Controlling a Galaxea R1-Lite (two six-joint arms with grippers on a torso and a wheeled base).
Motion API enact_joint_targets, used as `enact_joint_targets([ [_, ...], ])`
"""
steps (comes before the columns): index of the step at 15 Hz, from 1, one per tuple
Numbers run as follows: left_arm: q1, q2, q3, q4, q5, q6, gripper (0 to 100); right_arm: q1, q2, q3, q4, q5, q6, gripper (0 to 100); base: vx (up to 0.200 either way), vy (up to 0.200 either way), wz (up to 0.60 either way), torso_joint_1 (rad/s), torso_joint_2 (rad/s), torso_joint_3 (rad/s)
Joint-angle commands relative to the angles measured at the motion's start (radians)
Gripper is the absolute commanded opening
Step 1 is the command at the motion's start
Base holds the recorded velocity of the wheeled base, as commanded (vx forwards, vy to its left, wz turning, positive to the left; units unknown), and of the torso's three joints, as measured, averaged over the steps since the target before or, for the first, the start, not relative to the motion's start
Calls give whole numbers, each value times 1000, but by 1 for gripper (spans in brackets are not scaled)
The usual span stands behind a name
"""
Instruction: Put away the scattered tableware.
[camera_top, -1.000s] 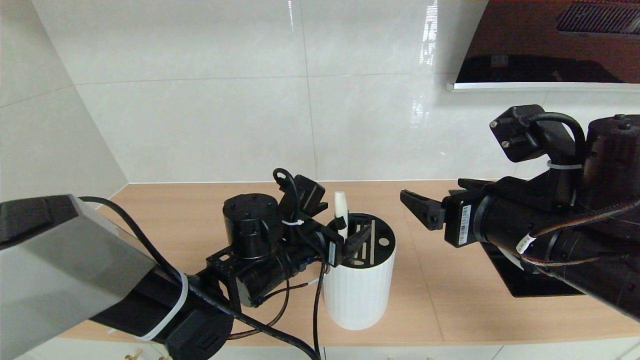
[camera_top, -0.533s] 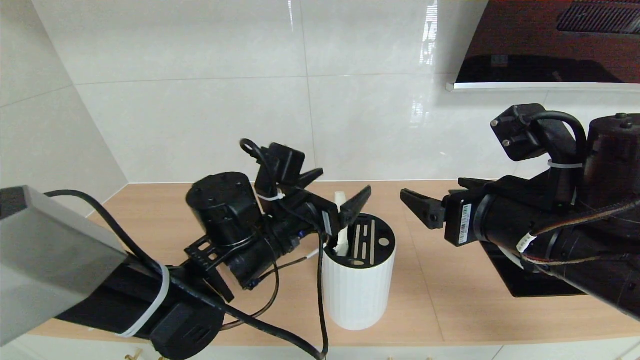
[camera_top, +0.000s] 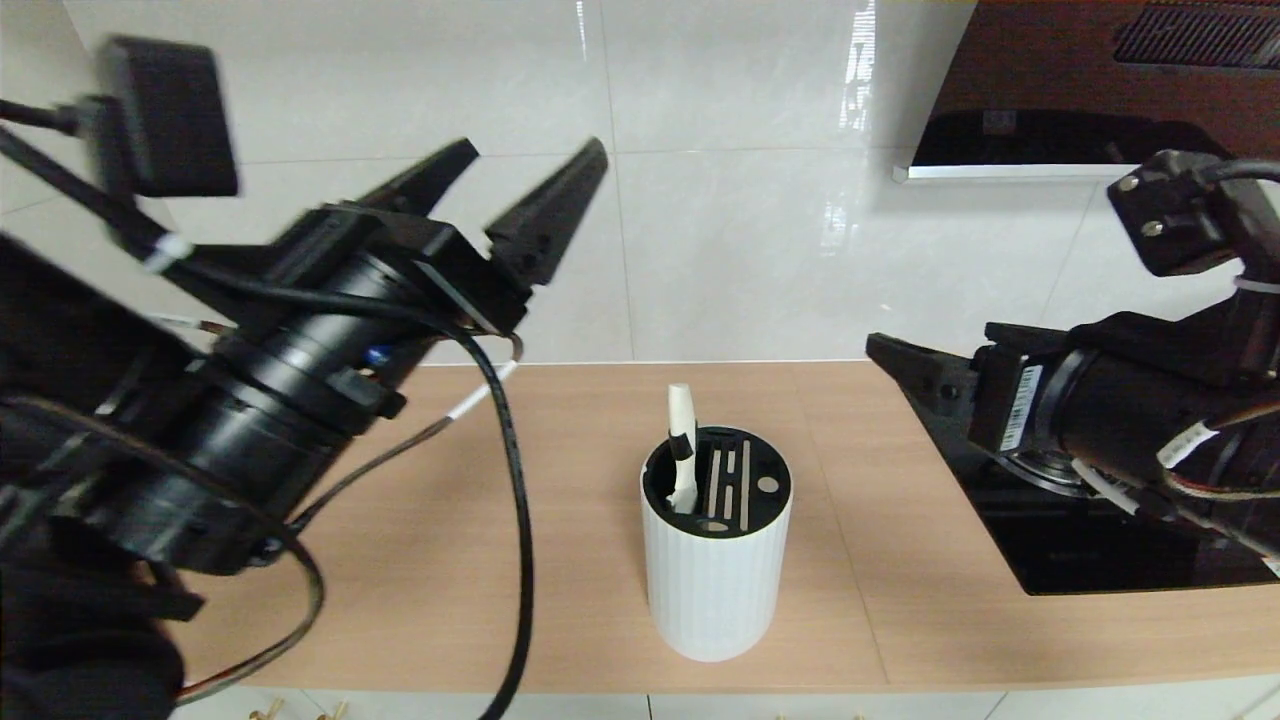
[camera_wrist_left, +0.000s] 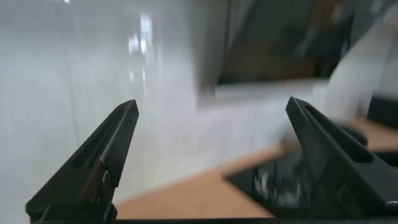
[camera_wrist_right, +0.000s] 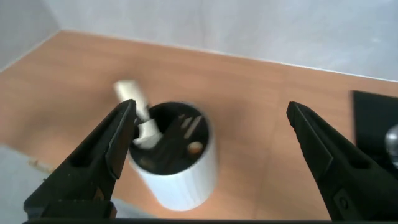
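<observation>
Left gripper (camera_top: 535, 160) — jaws spread, empty — I hold high above the counter (camera_top: 600, 560), clear of the white holder (camera_top: 715, 580). The white-handled utensil (camera_top: 682, 420) stands slotted inside the holder, stowed, I judge. Right gripper (camera_wrist_right: 210, 115) — likewise spread, empty — hovers over the cooktop (camera_top: 1080, 550).

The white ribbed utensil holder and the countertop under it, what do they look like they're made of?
Utensil holder: probably matte white plastic, possibly ceramic; its vertical ribs are evenly moulded and show no glare. Its slotted top looks like black plastic. Countertop: light wood or wood-look laminate with a satin finish; it shows faint grain and a soft sheen.
</observation>
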Motion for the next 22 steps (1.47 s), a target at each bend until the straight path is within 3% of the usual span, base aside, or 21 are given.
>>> enact_joint_targets([
  [1,25,-304,57,75,5,-42,100,-44,-155,80,2,1,0,100,0,0,0,0,0,0],
  [2,71,-461,131,183,5,-78,100,-84,-253,151,2,2,0,100,0,0,0,0,0,0],
  [4,114,-709,217,482,2,-92,100,-207,-388,244,4,8,-22,100,0,0,0,0,0,0],
  [6,188,-907,211,815,-1,-94,100,-327,-521,322,13,47,-49,100,0,0,0,0,0,0],
  [8,257,-1031,195,1006,-18,-94,100,-411,-656,345,100,68,-49,100,0,0,0,0,0,0],
  [12,387,-1197,248,1105,-26,-106,100,-587,-968,401,355,71,-143,100,0,0,0,0,0,0],
  [16,506,-1381,344,1172,-46,-105,100,-635,-1242,483,484,105,-245,100,0,0,0,0,0,0],
  [18,545,-1450,399,1215,-46,-98,100,-649,-1267,505,495,102,-261,100,0,0,0,0,0,0],
  [19,575,-1456,399,1197,-26,-100,100,-681,-1262,526,430,82,-255,100,0,0,0,0,0,0],
  [21,634,-1539,421,1237,-43,-65,100,-808,-1331,566,426,128,-261,100,0,0,0,0,0,0],
  [22,641,-1547,467,1253,-32,-37,100,-804,-1339,606,419,155,-259,100,0,0,0,0,0,0],
])
